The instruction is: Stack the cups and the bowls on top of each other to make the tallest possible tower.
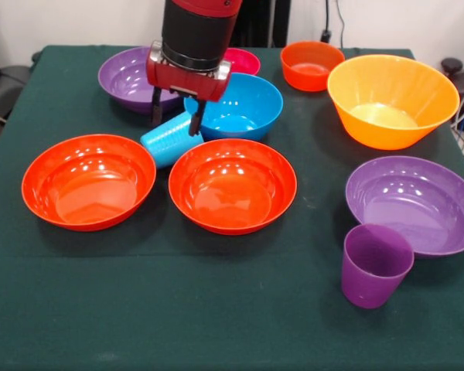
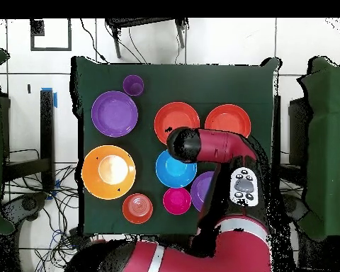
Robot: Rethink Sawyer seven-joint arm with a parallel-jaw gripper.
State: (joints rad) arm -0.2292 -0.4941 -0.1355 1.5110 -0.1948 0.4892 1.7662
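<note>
Eight bowls (image 1: 233, 185), two cups (image 1: 376, 265); gripper (image 1: 175, 121) fingers straddle tipped light blue cup (image 1: 168, 141), grip unclear.

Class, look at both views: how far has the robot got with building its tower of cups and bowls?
Done: nothing is stacked yet; every bowl sits apart on the table. In hand: the gripper has its jaws around the tilted light blue cup. Left: the purple cup, the two orange-red bowls and all the other bowls.

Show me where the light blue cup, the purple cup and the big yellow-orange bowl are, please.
light blue cup (image 1: 167, 141): front view, on its ribbed side wall.
purple cup (image 1: 373, 270): front view, on its outer wall.
yellow-orange bowl (image 1: 387, 127): front view, on its near outer wall.
</note>
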